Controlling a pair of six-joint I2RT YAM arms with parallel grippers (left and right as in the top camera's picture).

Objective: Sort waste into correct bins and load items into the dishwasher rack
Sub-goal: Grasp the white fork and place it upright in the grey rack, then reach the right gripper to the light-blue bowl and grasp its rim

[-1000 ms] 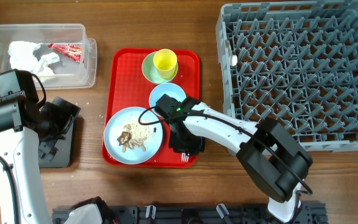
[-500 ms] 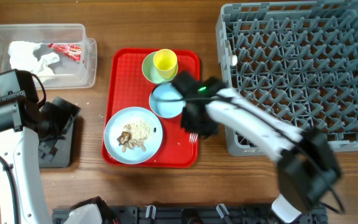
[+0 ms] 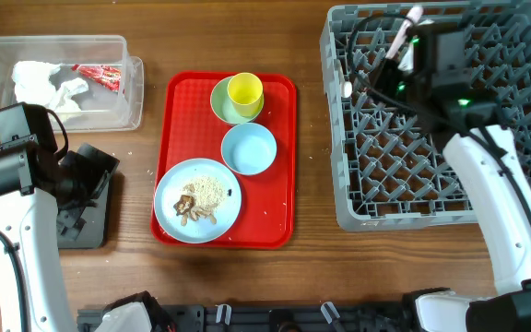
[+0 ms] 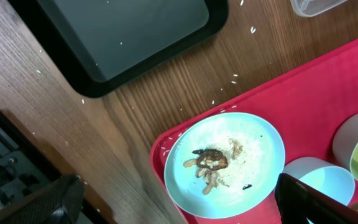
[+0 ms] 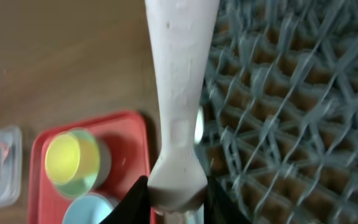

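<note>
White plastic utensil [image 3: 400, 37] is what's in play. From overhead, the right hand [image 3: 409, 55] has it pinched and hangs over the dishwasher rack [image 3: 505, 138], at the edge nearest the red serving tray [image 3: 279, 212]. Fork or spoon, can't tell. I'd call this the loading step. The next move looks like lowering it between the pegs and letting go so it doesn't tip over the wall.

Head count:
- On the red tray: one light blue plate [image 3: 166, 198] with food scraps [image 3: 199, 198], one light blue bowl [image 3: 249, 148], and one pale green bowl [image 3: 219, 100] with one yellow cup [image 3: 245, 90] in it.
- One clear tub [image 3: 127, 101] holding crumpled napkins [image 3: 44, 83] (two-ish, hard to count) and one wrapper [image 3: 95, 76].
- One black tray [image 3: 86, 217].

Left wrist view: the left hand [image 4: 178, 186] is spread wide and holding nothing. The plate and scraps are below it, and I can't see anything in the black tray.

Right wrist view: the utensil's handle is clamped between the dark fingers [image 5: 138, 199], with rack pegs on one side and the cup on the other.
</note>
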